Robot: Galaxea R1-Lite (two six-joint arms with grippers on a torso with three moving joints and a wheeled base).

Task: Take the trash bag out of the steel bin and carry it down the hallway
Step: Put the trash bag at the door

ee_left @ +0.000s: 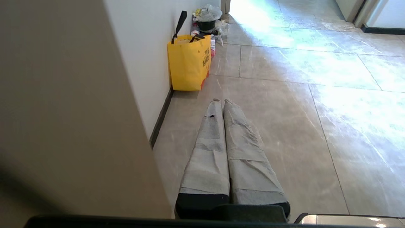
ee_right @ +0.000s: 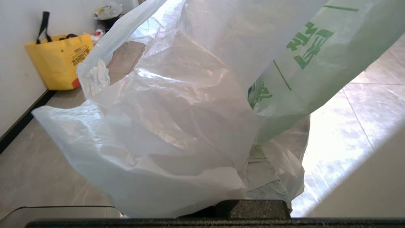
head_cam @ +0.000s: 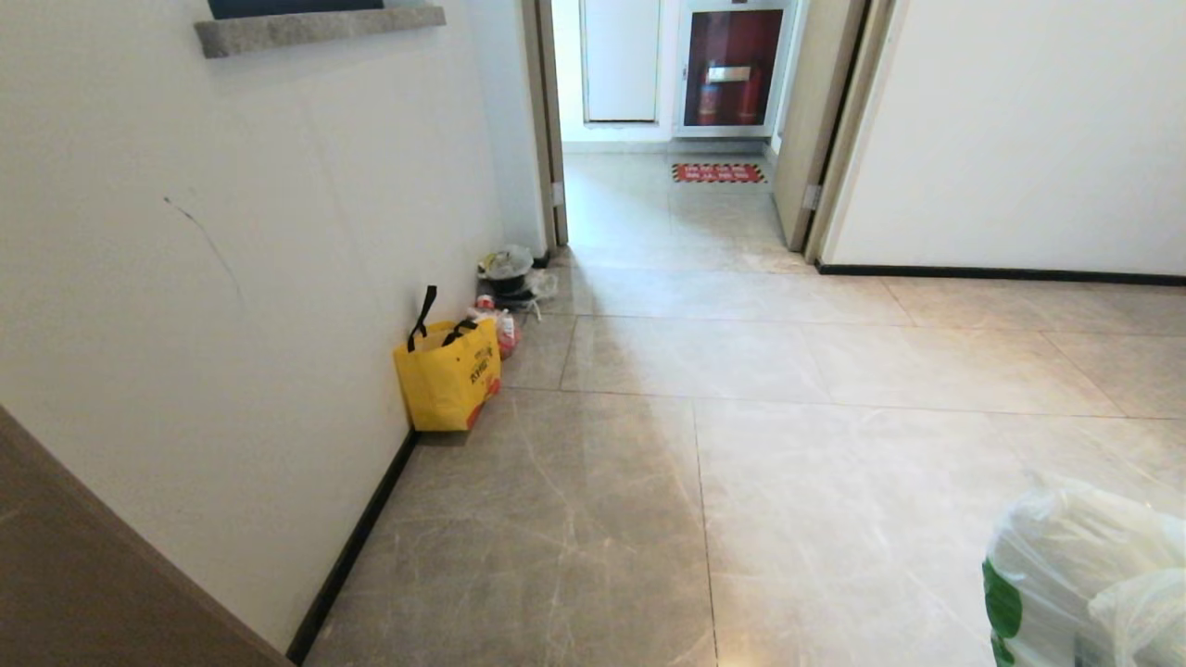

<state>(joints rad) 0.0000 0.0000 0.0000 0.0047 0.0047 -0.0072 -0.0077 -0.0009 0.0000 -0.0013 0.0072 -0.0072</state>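
The trash bag [head_cam: 1075, 565], thin white plastic with green print, hangs at the lower right of the head view, above the hallway floor [head_cam: 741, 371]. In the right wrist view the trash bag [ee_right: 177, 120] drapes over my right gripper [ee_right: 253, 152], which is shut on it. One taped finger [ee_right: 272, 180] shows through the plastic. My left gripper [ee_left: 221, 101] hangs low near the left wall, shut, with nothing between its grey-wrapped fingers. The steel bin is out of view.
A yellow tote bag [head_cam: 449, 375] stands against the left wall. Behind it lies a small dark bin with rubbish bags [head_cam: 508, 273]. Ahead is an open doorway [head_cam: 667, 139] with a red mat [head_cam: 718, 172] and an extinguisher cabinet [head_cam: 732, 69]. A brown panel [head_cam: 74, 574] is at near left.
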